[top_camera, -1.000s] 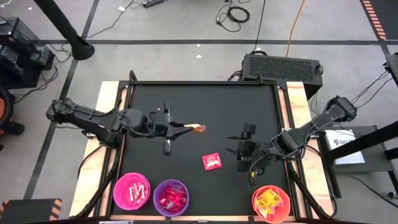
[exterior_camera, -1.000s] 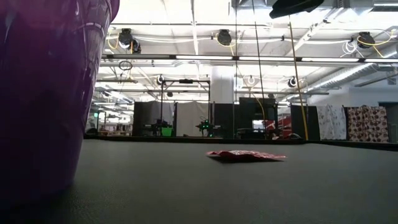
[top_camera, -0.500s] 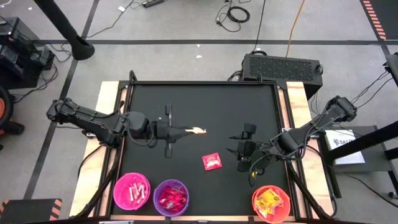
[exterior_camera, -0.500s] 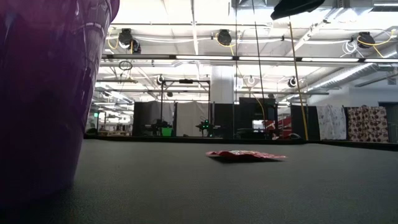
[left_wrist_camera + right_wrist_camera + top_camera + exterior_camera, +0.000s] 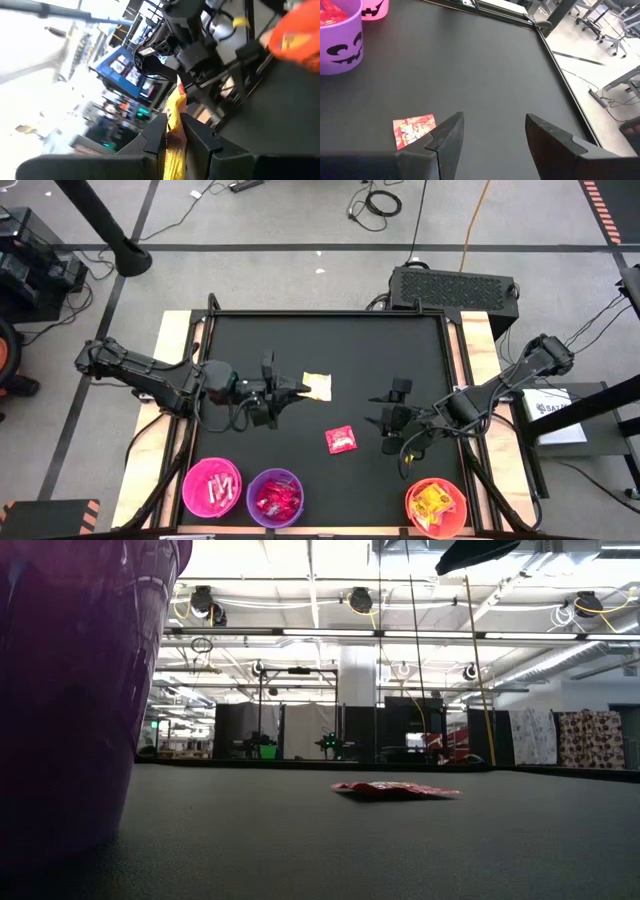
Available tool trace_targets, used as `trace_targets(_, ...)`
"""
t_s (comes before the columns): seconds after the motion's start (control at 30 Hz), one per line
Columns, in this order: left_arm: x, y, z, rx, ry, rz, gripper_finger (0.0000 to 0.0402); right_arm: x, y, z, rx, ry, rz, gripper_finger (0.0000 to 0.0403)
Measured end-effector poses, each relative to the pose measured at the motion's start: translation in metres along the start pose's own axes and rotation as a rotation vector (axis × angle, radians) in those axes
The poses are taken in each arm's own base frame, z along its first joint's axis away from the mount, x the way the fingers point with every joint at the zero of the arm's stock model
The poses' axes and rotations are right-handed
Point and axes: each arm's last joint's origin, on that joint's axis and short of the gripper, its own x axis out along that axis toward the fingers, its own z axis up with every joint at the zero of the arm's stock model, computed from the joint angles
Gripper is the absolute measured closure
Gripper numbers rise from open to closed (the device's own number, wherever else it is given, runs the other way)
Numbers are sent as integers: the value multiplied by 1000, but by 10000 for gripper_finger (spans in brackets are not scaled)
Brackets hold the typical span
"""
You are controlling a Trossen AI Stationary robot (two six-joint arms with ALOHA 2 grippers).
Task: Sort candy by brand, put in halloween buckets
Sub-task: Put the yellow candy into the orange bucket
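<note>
The left arm reaches in from the worktop's left edge, stretched high above the worktop towards the middle. Its left hand pinches a yellow packet by one edge; in the left wrist view the packet stands clamped between the two fingers. The right arm comes in from the right edge, elbow bent, with the right hand hovering over the worktop right of centre, fingers spread apart with nothing between them.

A red packet lies flat on the worktop between the two hands, nearer the right one; the low view shows it flat on the surface.

Three buckets stand along the near edge. The pink bucket at the left holds pale packets. Just beside it, the purple bucket holds red packets. Well apart at the right, the orange bucket holds yellow packets.
</note>
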Motion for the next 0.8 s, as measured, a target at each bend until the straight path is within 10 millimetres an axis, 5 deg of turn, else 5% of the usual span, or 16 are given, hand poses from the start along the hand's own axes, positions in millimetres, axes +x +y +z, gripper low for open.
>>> trace_targets(0.43, 0, -3, -2, -1072, 37, -13, 344, -2, 2, 29, 125, -234, 57, 200)
trace_targets(0.8, 2, -9, -3, -1153, 52, -74, 343, 8, 16, 49, 184, -419, 174, 168)
